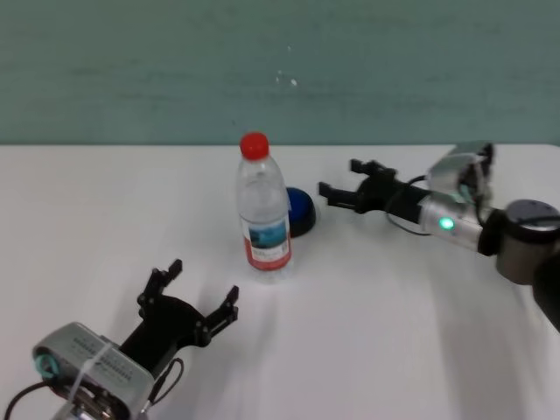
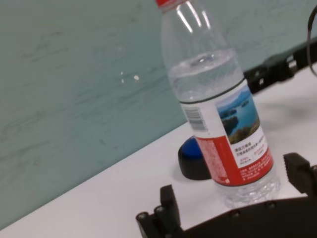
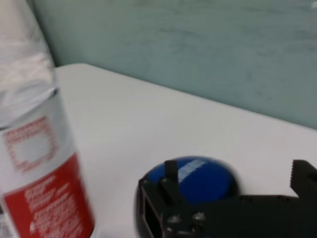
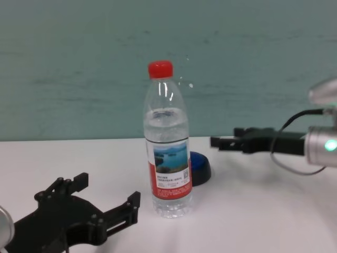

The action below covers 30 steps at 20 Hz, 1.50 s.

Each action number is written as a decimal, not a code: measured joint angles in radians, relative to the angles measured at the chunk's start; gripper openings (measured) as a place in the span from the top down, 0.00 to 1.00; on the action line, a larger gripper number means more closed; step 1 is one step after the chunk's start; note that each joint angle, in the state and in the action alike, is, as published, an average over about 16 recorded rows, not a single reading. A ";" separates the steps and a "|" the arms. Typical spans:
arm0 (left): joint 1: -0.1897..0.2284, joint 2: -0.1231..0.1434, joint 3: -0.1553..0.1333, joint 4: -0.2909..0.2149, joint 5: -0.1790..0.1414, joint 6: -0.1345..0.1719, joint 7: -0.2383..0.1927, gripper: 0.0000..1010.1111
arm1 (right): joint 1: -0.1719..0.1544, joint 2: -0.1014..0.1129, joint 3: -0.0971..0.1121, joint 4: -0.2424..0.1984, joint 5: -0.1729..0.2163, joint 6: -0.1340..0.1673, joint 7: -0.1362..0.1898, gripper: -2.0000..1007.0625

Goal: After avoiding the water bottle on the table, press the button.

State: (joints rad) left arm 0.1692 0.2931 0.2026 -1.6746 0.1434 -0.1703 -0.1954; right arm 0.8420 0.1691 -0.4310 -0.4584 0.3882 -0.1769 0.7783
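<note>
Left gripper: you had the left gripper low over the table's near edge, toward the near left corner, its black fingers spread wide with nothing between them and aimed at the bottle. The chest view showed the same spread from the side, apart from the bottle.

Water bottle: the water bottle stood upright near the middle of the table, red cap on, label facing the near edge. The chest view let you see the water level above the label; the left wrist view gave you the barcode and lake picture close up but cropped the cap to a sliver.

Button: the button sat just behind the bottle toward the far edge and a little to its right, partly hidden by it in the head view. In the chest view only its right part showed past the bottle. The left wrist view showed you its other side, blue top on black base. The right wrist view showed most of the blue dome, with the bottle's label beside it.

Right gripper: you had the right gripper beyond the bottle, closer to the far edge, reaching in from the right, fingers parted and empty. The chest view showed it held above the table, higher than the button and not touching it. From its own wrist view the left finger overlapped the dome, the right one well clear of it.
</note>
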 joint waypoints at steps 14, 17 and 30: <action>0.000 0.000 0.000 0.000 0.000 0.000 0.000 0.01 | -0.259 0.186 0.057 -0.549 0.050 0.129 -0.140 0.00; 0.000 0.000 0.000 0.000 0.000 0.000 0.000 0.01 | -0.315 0.222 0.072 -0.635 0.062 0.143 -0.166 0.00; 0.000 0.000 0.000 0.000 0.000 0.000 0.000 0.01 | -0.620 0.326 0.166 -0.936 0.121 0.147 -0.296 0.00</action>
State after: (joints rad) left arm 0.1693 0.2930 0.2026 -1.6747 0.1434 -0.1702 -0.1954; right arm 0.2215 0.4953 -0.2653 -1.3940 0.5095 -0.0297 0.4827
